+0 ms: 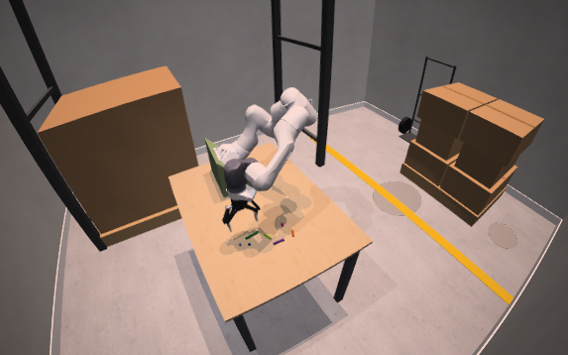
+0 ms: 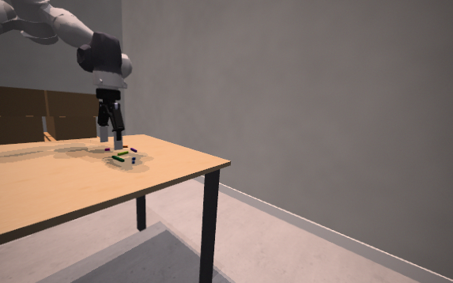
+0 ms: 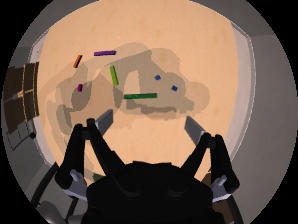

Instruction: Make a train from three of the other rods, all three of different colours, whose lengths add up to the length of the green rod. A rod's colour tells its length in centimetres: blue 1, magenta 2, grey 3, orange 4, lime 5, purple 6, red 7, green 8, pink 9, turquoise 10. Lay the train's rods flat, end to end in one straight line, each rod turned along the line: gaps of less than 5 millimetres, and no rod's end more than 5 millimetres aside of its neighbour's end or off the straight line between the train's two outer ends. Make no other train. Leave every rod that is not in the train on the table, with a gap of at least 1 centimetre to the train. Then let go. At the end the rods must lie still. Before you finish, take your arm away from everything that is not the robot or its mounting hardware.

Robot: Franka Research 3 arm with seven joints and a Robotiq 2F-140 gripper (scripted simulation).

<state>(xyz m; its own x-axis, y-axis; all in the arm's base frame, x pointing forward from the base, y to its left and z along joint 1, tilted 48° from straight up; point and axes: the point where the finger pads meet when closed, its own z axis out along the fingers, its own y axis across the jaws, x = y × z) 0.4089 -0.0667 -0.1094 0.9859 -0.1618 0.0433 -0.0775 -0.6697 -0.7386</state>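
Observation:
Several small rods lie loose on the wooden table. The dark green rod lies nearest my gripper. A lime rod lies close to one of its ends, at an angle to it. A purple rod, an orange rod and a magenta rod lie apart from each other. Two tiny blue rods lie beside the green one. My gripper is open and empty, hanging above the table just short of the green rod.
A green upright panel stands at the table's back by the arm's base. A large cardboard box and black posts stand behind the table. Stacked boxes stand far to the right.

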